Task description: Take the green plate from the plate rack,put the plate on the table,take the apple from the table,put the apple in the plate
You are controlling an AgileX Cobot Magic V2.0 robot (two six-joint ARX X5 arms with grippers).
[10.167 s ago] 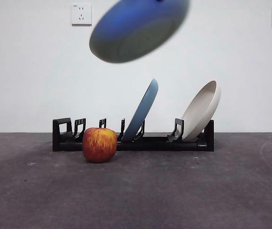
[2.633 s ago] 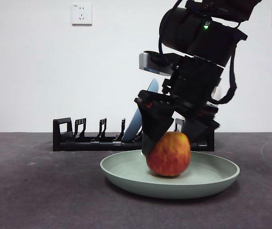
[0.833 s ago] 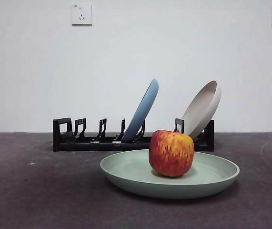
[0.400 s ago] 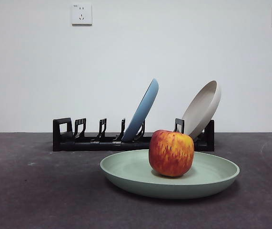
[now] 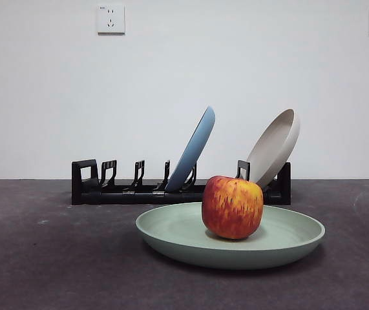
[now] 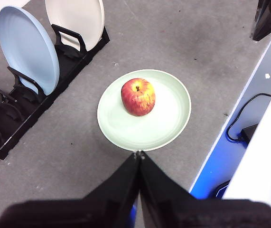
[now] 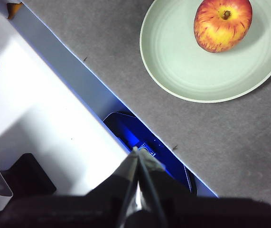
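Observation:
The red apple (image 5: 232,207) (image 6: 138,97) (image 7: 223,24) sits upright inside the pale green plate (image 5: 171,236) (image 6: 168,123) (image 7: 182,66), which lies flat on the dark grey table (image 5: 55,258). Behind them stands the black plate rack (image 5: 106,187) (image 6: 12,128). My left gripper (image 6: 138,154) is shut, raised high above the table's edge, with nothing in it. Pulled back over the table's side, my right gripper (image 7: 137,151) is shut too and empty. Neither arm shows in the front view.
In the rack lean a light blue plate (image 5: 192,150) (image 6: 27,47) and a beige plate (image 5: 274,148) (image 6: 76,19). The table's edge with blue light and a cable (image 6: 239,130) runs near the green plate. A white surface (image 7: 40,123) lies beside the table.
Over the last second both grippers have shut. Earlier a gripper stood over the apple in the plate; it has since left the front view.

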